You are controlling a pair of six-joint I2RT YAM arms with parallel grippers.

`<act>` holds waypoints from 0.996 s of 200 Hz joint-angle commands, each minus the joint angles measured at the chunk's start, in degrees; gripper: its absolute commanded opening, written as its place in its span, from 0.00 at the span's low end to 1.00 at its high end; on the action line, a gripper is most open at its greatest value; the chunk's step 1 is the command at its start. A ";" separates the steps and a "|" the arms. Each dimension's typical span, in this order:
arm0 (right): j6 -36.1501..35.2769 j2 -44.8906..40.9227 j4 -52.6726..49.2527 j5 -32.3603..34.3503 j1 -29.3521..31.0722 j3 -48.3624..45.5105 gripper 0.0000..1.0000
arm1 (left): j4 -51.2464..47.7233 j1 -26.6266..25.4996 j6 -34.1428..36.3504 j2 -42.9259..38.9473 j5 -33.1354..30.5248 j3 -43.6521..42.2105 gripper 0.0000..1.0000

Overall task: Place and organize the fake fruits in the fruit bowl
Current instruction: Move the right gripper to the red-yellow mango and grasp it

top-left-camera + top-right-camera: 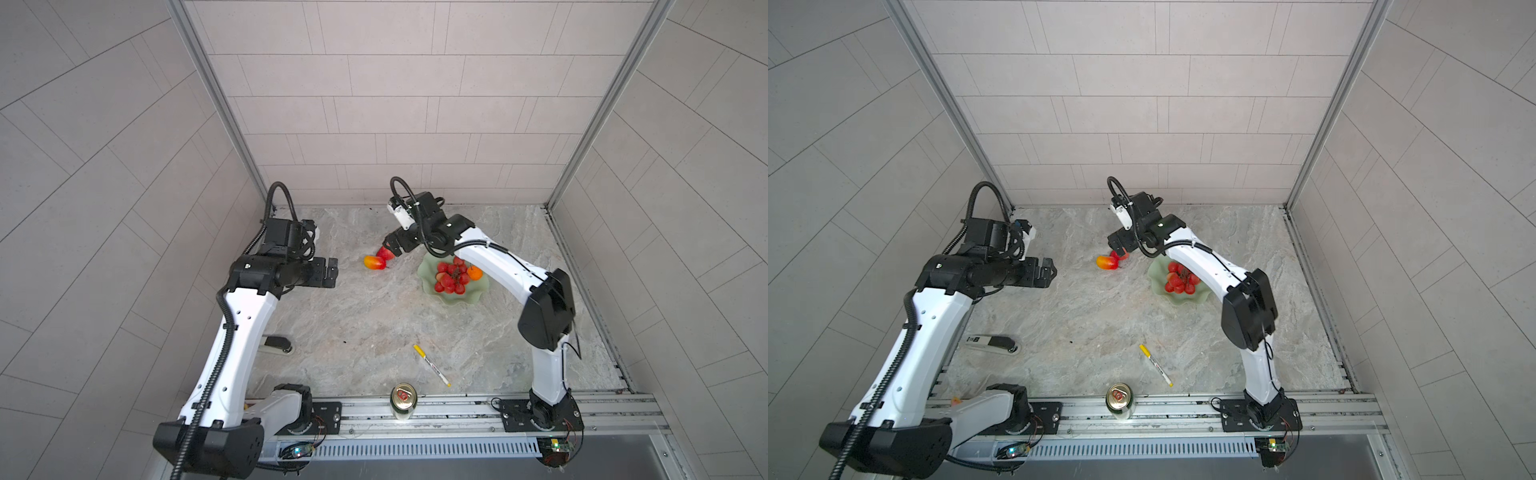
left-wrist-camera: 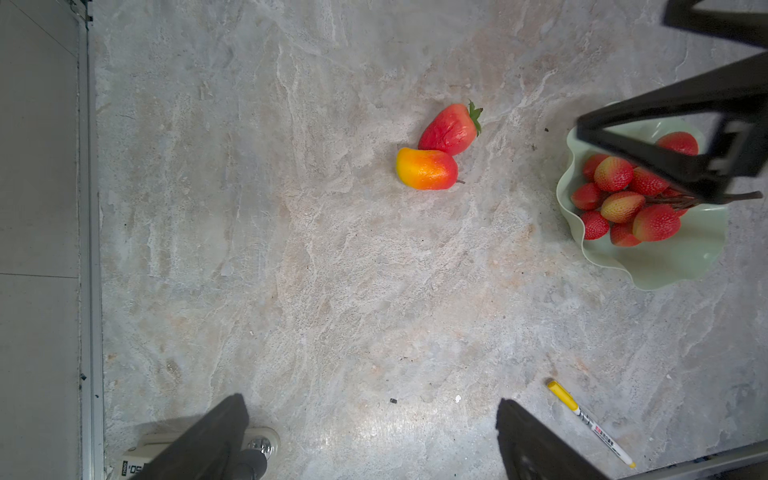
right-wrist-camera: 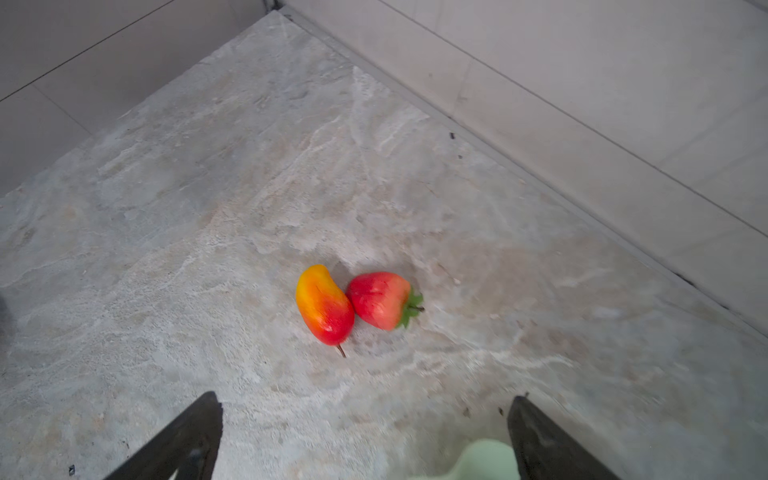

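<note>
Looking at the two strays first: the yellow-red oblong fruit (image 2: 427, 168) lies flat on the desk (image 1: 353, 324), outside the fruit bowl (image 1: 469, 297). Its long axis runs side to side in both top views, with the yellow end toward the left arm's side and the red end, the one with the tiny stem, toward the bowl. The strawberry (image 2: 449, 129) sits right behind it and touches it. It's on its side at a slant, tip against the oblong fruit and green leaves pointing mostly toward the bowl's side. Both are near the bowl's left side but clear of its wavy rim.

Bowl contents: the cluster of red berries (image 1: 451, 278) fills the middle, and the small orange (image 1: 474, 272) is tucked right beside the cluster on the right arm's side.

The right gripper (image 3: 365, 401) hangs over the desk between the bowl and the strawberry. From above it covers the leafy end. Its jaws are spread wide with nothing between them, and a bit of the bowl's rim shows by one finger in the right wrist view. The left gripper (image 2: 371, 401) hovers well off to the left, jaws wide too, empty.

Other stuff: a yellow-capped marker (image 1: 432, 365) lies nearer the front, and a drink can (image 1: 402, 401) stands upright at the front rail.
</note>
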 commanded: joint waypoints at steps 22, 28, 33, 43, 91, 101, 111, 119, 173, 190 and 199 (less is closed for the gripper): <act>-8.01 15.39 -11.07 -10.70 1.65 18.01 0.99 | -0.88 -0.21 0.62 -1.13 -0.73 0.56 1.00; -8.69 17.45 -12.26 -11.23 1.91 20.27 0.99 | -0.84 -0.25 0.62 -1.10 -0.79 0.39 1.00; -9.21 19.05 -13.00 -11.65 2.10 21.96 0.99 | -0.79 -0.27 0.62 -1.09 -0.79 0.31 1.00; -10.03 21.93 -13.95 -12.36 2.50 24.42 0.98 | -0.66 -0.24 0.62 -1.01 -0.89 0.14 1.00; -10.36 29.51 -11.43 -11.69 3.35 26.48 0.87 | -0.49 -0.29 0.70 -0.94 -0.86 -0.05 1.00; -10.49 30.45 -10.89 -11.11 3.35 26.47 0.84 | -0.48 -0.32 0.70 -0.92 -0.90 -0.05 1.00; -10.32 31.25 -10.52 -10.56 3.35 26.44 0.82 | -0.51 -0.31 0.70 -0.93 -0.86 -0.06 1.00; -10.07 31.69 -10.36 -10.18 3.35 26.41 0.80 | -0.48 -0.28 0.70 -0.92 -0.94 -0.14 1.00; -7.04 32.37 -9.96 -5.44 3.41 26.43 0.71 | -0.40 -0.28 0.70 -1.25 -0.78 -0.23 1.00; -6.85 32.20 -9.48 -5.96 3.43 26.41 0.61 | -0.40 -0.23 0.70 -1.29 -0.80 -0.12 1.00; -6.79 32.11 -9.47 -5.93 3.52 26.43 0.57 | -0.49 -0.26 0.75 -1.38 -0.86 -0.07 1.00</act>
